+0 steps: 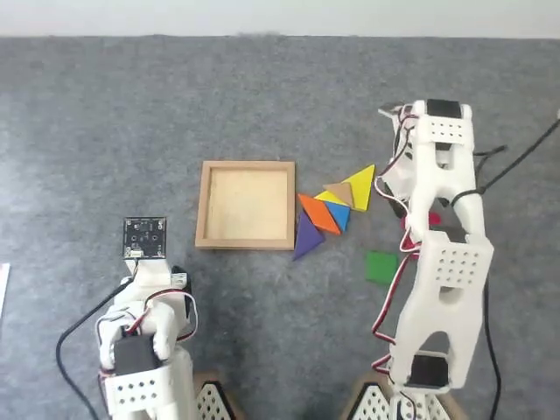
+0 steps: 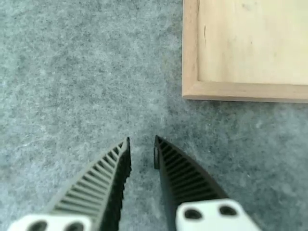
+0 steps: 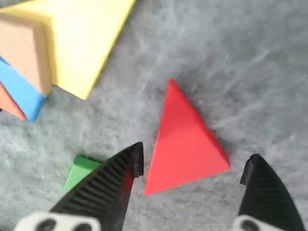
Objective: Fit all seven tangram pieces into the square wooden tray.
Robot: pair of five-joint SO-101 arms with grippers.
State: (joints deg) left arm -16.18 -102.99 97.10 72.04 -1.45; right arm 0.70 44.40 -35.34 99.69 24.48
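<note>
The right tool (image 3: 195,156) was held wide open, low over the grey felt-covered desk (image 1: 105,131), with nothing gripped. A flat red triangular piece (image 3: 185,139) lay on the felt between its jaws. A small green square piece (image 3: 79,171) was seen just beside one finger, and a large yellow triangular piece (image 3: 86,43) lay farther ahead, touching a tan piece (image 3: 24,48). The left tool (image 2: 142,140) was parted only narrowly and held nothing. A corner of the square wooden tray (image 2: 240,90) lay near, ahead of its tips.
</note>
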